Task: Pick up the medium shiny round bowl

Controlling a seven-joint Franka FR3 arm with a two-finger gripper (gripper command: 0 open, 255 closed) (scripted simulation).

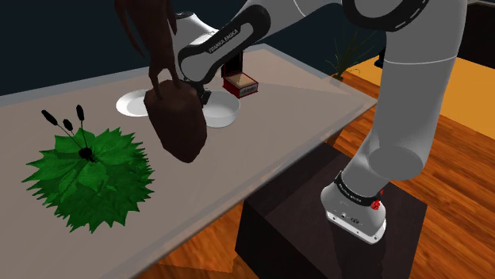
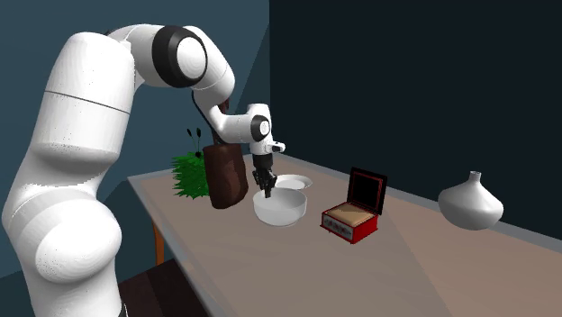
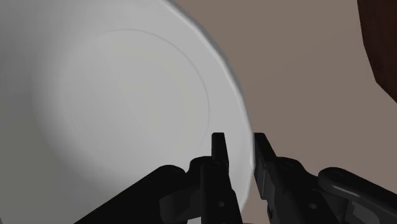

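A white round bowl [image 1: 223,112] [image 2: 281,209] [image 3: 127,108] stands on the pale table [image 1: 262,150], beside a dark brown vase. My black gripper [image 1: 205,97] [image 2: 267,191] [image 3: 239,137] comes down on the bowl's rim on the side nearest that vase. In the wrist view one finger [image 3: 219,153] is inside the bowl and the other [image 3: 262,153] outside it. They stand a little apart, not yet shut on the rim. The bowl rests on the table.
A dark brown vase [image 1: 176,119] [image 2: 225,176] stands right next to the hand. A white plate [image 1: 132,103] [image 2: 294,182] lies behind the bowl. An open red box [image 1: 240,83] [image 2: 353,216], a green spiky plant [image 1: 91,174] [image 2: 189,173] and a white vase [image 2: 470,203] also stand on the table.
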